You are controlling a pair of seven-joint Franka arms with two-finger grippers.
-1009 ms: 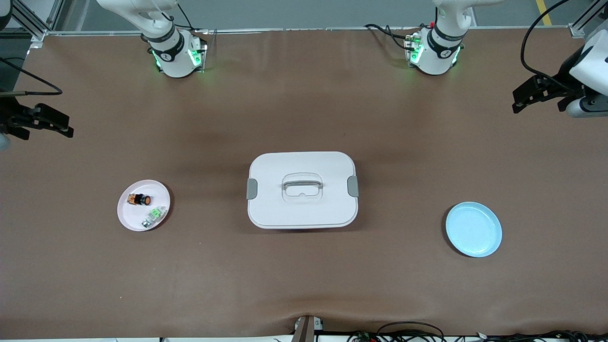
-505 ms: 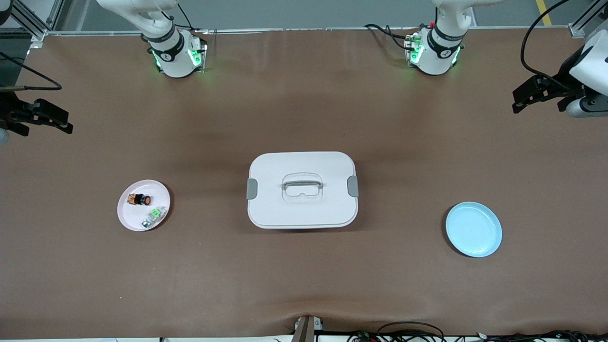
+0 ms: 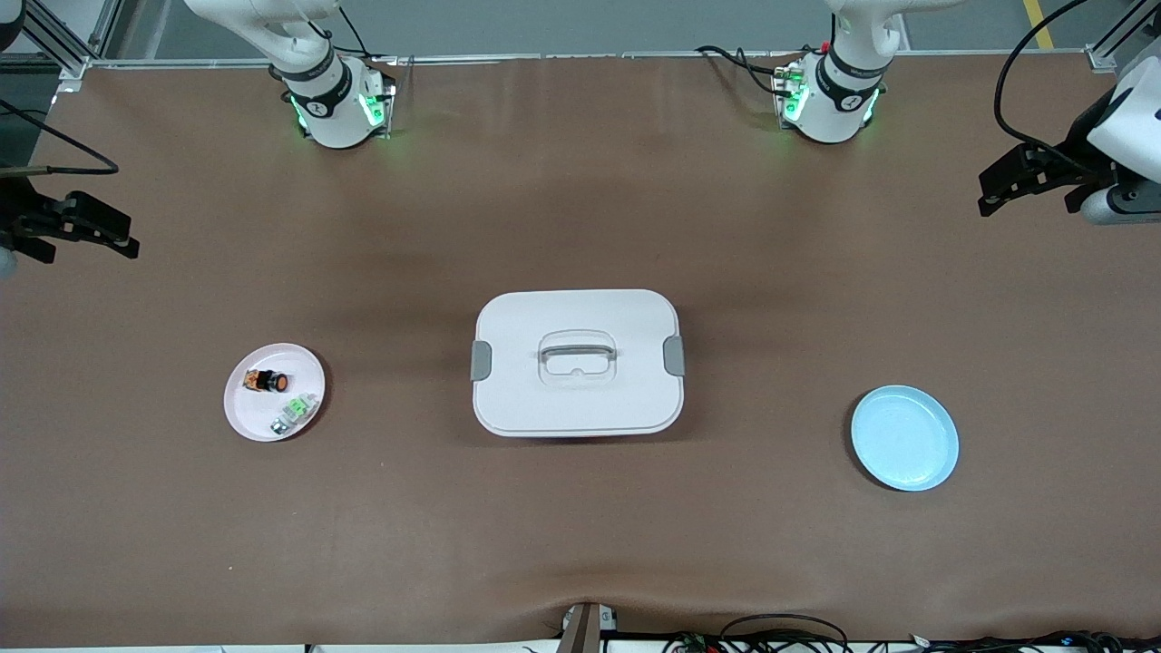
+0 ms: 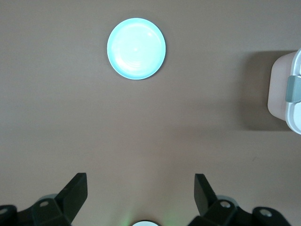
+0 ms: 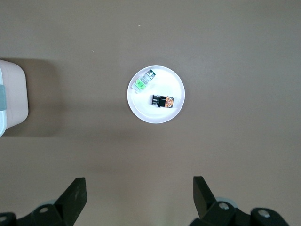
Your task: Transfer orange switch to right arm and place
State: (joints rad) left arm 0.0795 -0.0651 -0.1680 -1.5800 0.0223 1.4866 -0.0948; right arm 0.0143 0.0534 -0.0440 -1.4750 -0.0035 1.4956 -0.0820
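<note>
A brown table seen from above, with two white robot arms based along its top edge. The orange switch point(image 3: 266, 381) lies on its side on a small pink plate point(image 3: 240, 408) toward the right arm's end of the table, its orange cap pointing toward the white lidded box point(image 3: 577, 362) at the table's middle. A small green-and-white clear component point(image 3: 294, 414) shares the plate, just beside the switch and nearer the front camera.

The right gripper point(image 3: 86, 227) hangs high over the table's edge at the right arm's end, its fingers spread wide and holding nothing. In the right wrist view the plate sits well ahead of the fingers point(image 5: 75, 195), and the switch's long axis runs roughly along the line in which the fingers close (so, as a judgement, a turn of the wrist may be needed to close across the body).

The left gripper point(image 3: 1020, 181) hangs over the table's edge at the left arm's end, also spread wide and empty. Its wrist view looks down on an empty light blue plate point(image 4: 136, 48), with the box's corner at the edge of that view.

The right arm is plainly the nearer to the switch; the left arm is well apart from it, with the box between. No grasp has begun.
</note>
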